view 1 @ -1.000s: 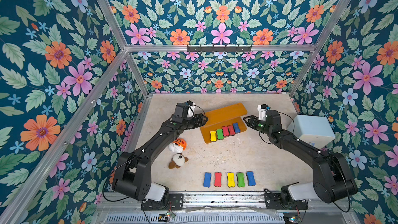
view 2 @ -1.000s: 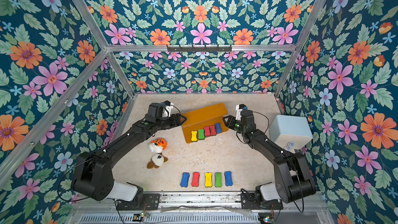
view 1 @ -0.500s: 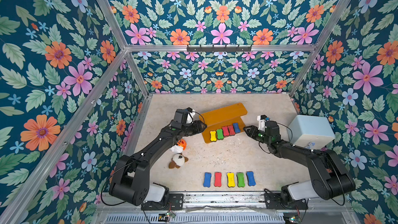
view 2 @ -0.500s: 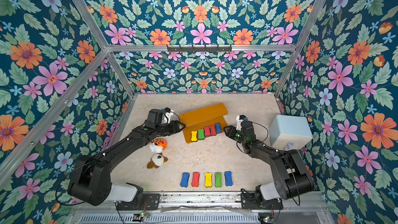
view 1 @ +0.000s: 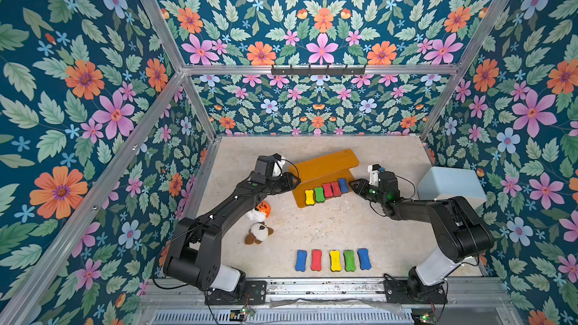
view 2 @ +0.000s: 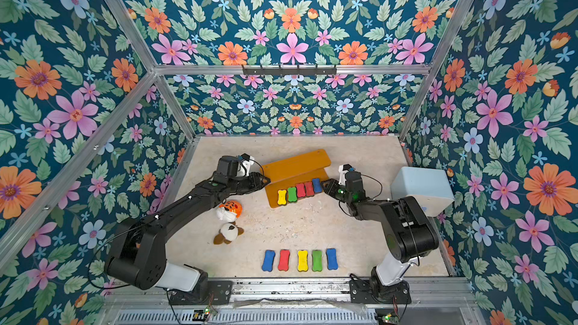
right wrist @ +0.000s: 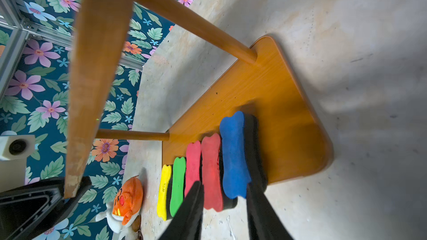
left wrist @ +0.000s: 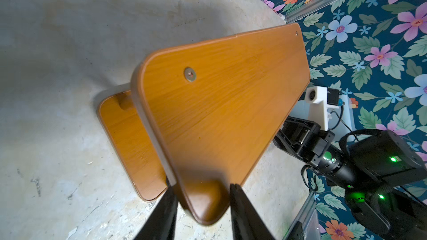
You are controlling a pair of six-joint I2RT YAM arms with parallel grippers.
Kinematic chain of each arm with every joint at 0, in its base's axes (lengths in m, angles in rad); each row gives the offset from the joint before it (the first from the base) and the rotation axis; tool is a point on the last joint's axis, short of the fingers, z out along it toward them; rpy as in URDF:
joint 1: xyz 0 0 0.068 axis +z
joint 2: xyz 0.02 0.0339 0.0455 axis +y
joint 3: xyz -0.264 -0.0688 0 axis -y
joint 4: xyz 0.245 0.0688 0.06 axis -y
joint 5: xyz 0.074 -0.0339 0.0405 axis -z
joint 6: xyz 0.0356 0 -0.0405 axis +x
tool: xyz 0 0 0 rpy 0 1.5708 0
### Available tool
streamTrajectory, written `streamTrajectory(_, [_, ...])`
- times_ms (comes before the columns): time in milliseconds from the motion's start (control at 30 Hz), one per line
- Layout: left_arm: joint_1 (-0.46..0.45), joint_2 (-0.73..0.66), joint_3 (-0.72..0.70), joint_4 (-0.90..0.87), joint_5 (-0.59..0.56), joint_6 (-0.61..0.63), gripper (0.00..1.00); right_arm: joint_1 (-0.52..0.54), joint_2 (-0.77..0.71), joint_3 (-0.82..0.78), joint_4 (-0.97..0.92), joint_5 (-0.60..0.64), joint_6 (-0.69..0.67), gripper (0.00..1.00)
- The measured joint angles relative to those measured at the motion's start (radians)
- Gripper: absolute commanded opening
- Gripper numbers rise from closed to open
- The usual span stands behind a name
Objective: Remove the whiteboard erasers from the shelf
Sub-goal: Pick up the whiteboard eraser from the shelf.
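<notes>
On the beige surface (view 1: 312,223), both top views: we see the shelf (view 1: 325,164) mid-back. Five whiteboard erasers (view 1: 327,190) line its lower board: yellow, green, red, red, blue. Five more lie in a front row (view 1: 335,260) on the surface, well apart from the shelf. The left end effector (view 1: 294,181) is at the shelf's left corner. The right end effector (view 1: 352,184) is just beside the blue eraser (view 2: 316,184). Two plush toys (view 2: 230,209) lie by the left arm, and a pale blue box (view 2: 419,186) is at the far right.

Left wrist view: left end effector (left wrist: 202,187) is narrow, its fingers (left wrist: 242,211) pinching the rounded corner of the shelf (left wrist: 219,111) at the upper board. The lower board shows beneath.

Right wrist view: right end effector (right wrist: 223,185) is narrow. Its fingers (right wrist: 258,208) straddle the near ends of the blue eraser (right wrist: 233,153) and the red eraser (right wrist: 211,169) touching it. Both rest on the lower board. We can't tell if they are squeezed.
</notes>
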Motion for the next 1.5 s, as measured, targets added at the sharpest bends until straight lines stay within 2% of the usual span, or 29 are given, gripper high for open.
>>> streamTrajectory(867, [0.005,0.012,0.017,-0.010,-0.003,0.002,0.41,0.012,0.168,0.109,-0.003,-0.003,-0.002,0.32])
streamTrajectory(1000, [0.005,0.012,0.027,-0.025,-0.008,0.005,0.42,0.011,0.175,0.105,0.003,-0.003,-0.002,0.29])
streamTrajectory(1400, [0.013,0.034,0.066,-0.054,-0.019,0.009,0.44,0.011,0.172,0.072,0.060,0.005,-0.001,0.08])
streamTrajectory(1500, [0.019,0.050,0.084,-0.060,-0.022,0.011,0.44,0.011,0.164,0.065,0.063,0.010,0.003,0.07])
